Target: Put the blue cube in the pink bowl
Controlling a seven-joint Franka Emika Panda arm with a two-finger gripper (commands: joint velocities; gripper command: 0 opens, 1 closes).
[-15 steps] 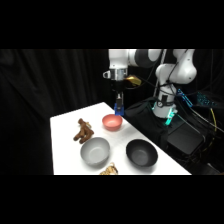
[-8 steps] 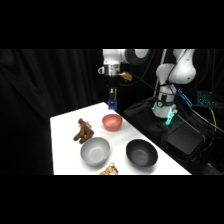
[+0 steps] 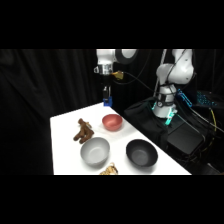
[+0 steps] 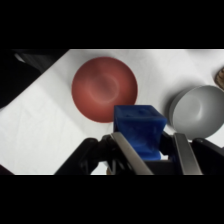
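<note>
The blue cube (image 4: pixel 140 127) hangs in the air between the fingers of my gripper (image 4: pixel 150 150), which is shut on it. In the side view the gripper (image 3: pixel 107 100) holds the cube (image 3: pixel 107 102) high over the table's far end, up and to the left of the pink bowl (image 3: pixel 112 121). The wrist view shows the pink bowl (image 4: pixel 104 88) below, just past the cube, and nothing lies inside it.
A grey bowl (image 3: pixel 95 150) and a black bowl (image 3: pixel 141 153) stand nearer the front of the white table (image 3: pixel 65 135). A brown toy figure (image 3: pixel 83 131) lies left of the pink bowl. A tan object (image 3: pixel 109 170) sits at the front edge. The grey bowl (image 4: pixel 199 111) also shows at the wrist view's right.
The arm has swung left and slightly up with the blue cube still gripped. The bowls and the toy have stayed put.
</note>
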